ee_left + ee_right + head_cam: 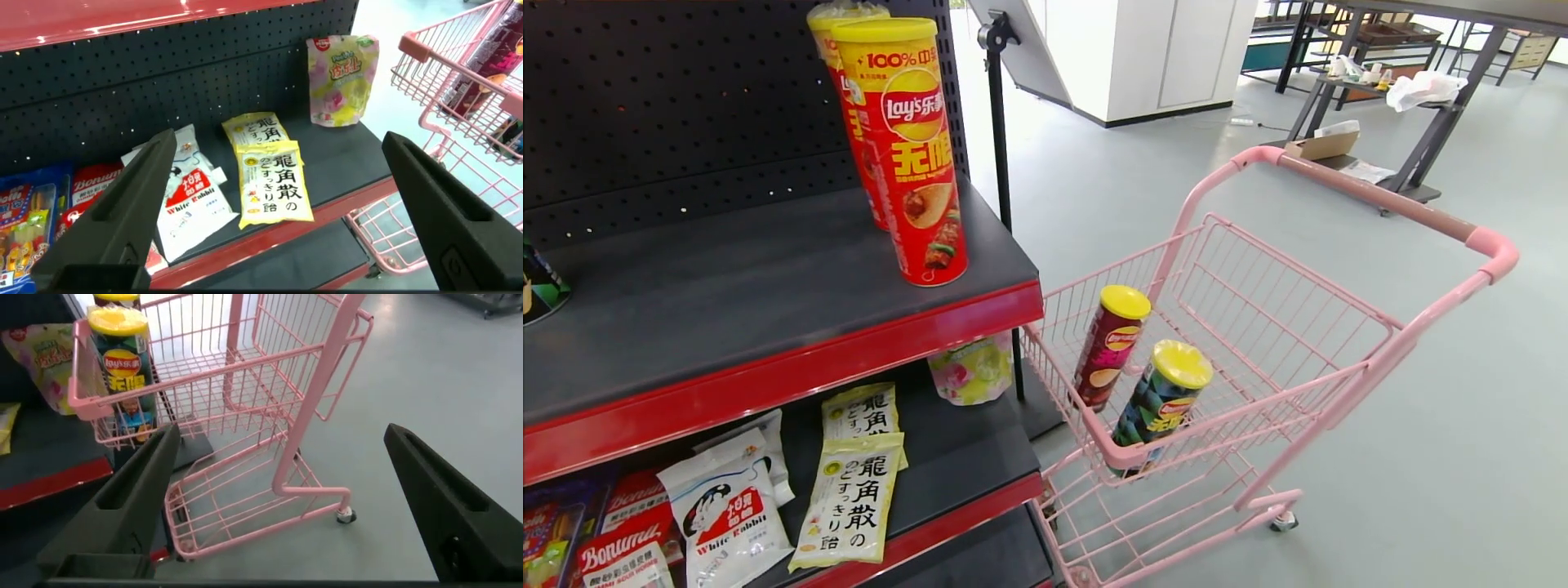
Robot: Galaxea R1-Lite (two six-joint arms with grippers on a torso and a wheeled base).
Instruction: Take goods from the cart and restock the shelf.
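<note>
Around you: the lower shelf [964, 457] carries two yellow candy packets [849, 498] lying flat and overlapping. A white bag [731, 510] lies just beside them, with red packs [621, 539] at the far left. A pastel pouch [972, 371] stands at the cart end.

A black pole stand [1001, 122] rises between the shelf end and the pink cart [1372, 192]. On the top shelf [727, 294] a tall red chip can [915, 155] stands upright near the right edge. A second red can [845, 12] stands right behind it — touching or not, you can't quite tell.

In the way: the cart's wire wall and near rim cross the lower parts of both cans in the basket.

Goods to take: two cans in the basket, at the corner nearest the shelf. The dark red can [1111, 347] and the dark green can [1164, 396] both have yellow lids and both tilt. The green one leans on the near rim.

Your left gripper [278, 147] faces the candy packets on the lower shelf — fingers wide apart, nothing held. Your right gripper [282, 437] is low beside the cart, fingers also spread and holding nothing.
</note>
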